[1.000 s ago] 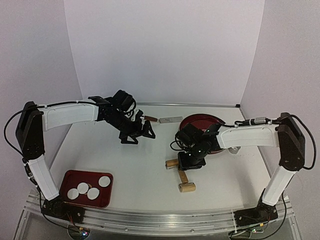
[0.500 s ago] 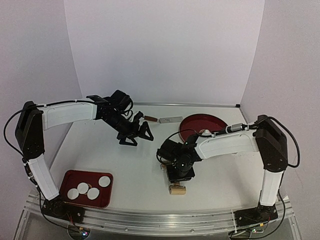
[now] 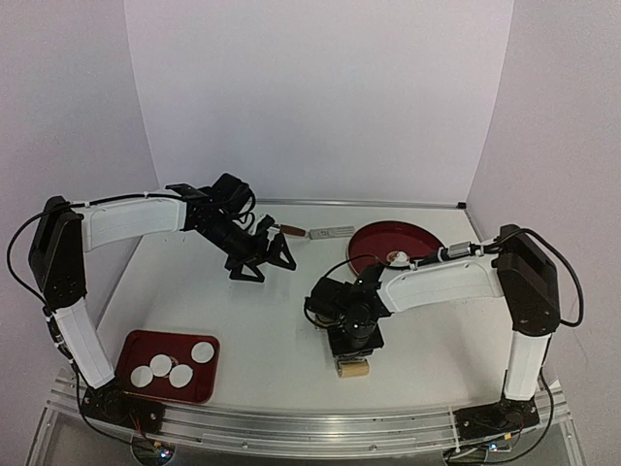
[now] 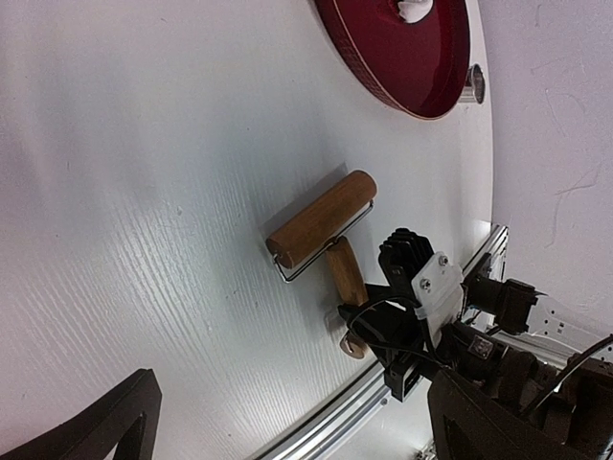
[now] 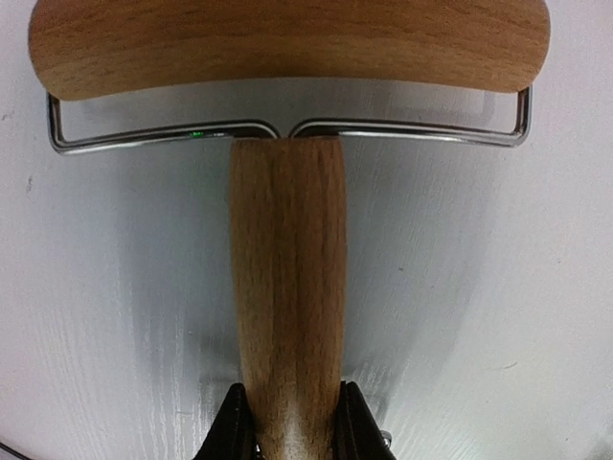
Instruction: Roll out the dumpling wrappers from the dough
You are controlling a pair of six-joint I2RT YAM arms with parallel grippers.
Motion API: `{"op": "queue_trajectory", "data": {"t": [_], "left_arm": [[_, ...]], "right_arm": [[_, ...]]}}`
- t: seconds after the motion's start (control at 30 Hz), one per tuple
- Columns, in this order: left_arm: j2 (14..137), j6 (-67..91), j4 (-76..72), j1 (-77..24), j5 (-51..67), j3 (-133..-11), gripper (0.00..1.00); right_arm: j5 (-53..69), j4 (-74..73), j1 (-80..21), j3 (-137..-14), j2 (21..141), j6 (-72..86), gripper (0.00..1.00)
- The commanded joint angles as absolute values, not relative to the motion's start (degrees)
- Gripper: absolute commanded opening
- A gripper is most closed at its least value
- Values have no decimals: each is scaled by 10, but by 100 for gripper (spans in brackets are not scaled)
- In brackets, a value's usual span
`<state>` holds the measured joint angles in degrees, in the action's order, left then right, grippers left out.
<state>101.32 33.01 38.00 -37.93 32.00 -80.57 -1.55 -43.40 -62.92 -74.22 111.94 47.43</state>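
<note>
My right gripper [image 3: 351,335] points down at the table's middle and is shut on the wooden roller's handle [image 5: 287,287]. The roller's barrel [image 5: 287,43] lies flat on the table. One wooden end of the roller [image 3: 351,367] shows just nearer than the gripper. The left wrist view shows the roller [image 4: 321,220] and the right gripper [image 4: 372,331]. My left gripper [image 3: 264,264] hovers open and empty at the back left, its fingers [image 4: 105,426] wide apart. Several round white dumpling wrappers [image 3: 203,351] lie in a dark red tray [image 3: 131,348]. A small white dough piece [image 3: 398,257] sits on the round red plate [image 3: 417,238].
A knife with a brown handle [image 3: 320,232] lies at the back, between the left gripper and the plate. A small metal ring [image 4: 471,84] stands beside the plate. The metal rail [image 3: 310,427] runs along the near edge. The tray sits at the near left.
The right arm has swung left and nearer over the roller. The roller's near end has shifted slightly left. The left gripper has drifted a little to the left.
</note>
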Motion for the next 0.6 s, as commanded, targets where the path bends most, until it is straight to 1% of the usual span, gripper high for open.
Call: {"op": "queue_trajectory", "data": {"t": [0.0,0.03,0.2,0.3,0.37,0.57], "left_arm": [[1012,325,394,-375,350,-843,99],[1013,319,399,-374,360,-847,99],[994,308,401,-374,437,-844,100],[981,311,401,-374,482,-832,99],[976,316,396,-375,512,-825,100],[967,333,387,-374,551,-796,99]], "right_arm": [[-50,-454,-628,-765,1065,423,2],[-48,-455,-627,-777,1054,400,0],[16,-468,-631,-844,1013,299,0],[34,-510,-637,-895,1013,257,0],[41,-533,-640,-919,1017,239,0],[50,-543,-640,-950,1012,212,0]]}}
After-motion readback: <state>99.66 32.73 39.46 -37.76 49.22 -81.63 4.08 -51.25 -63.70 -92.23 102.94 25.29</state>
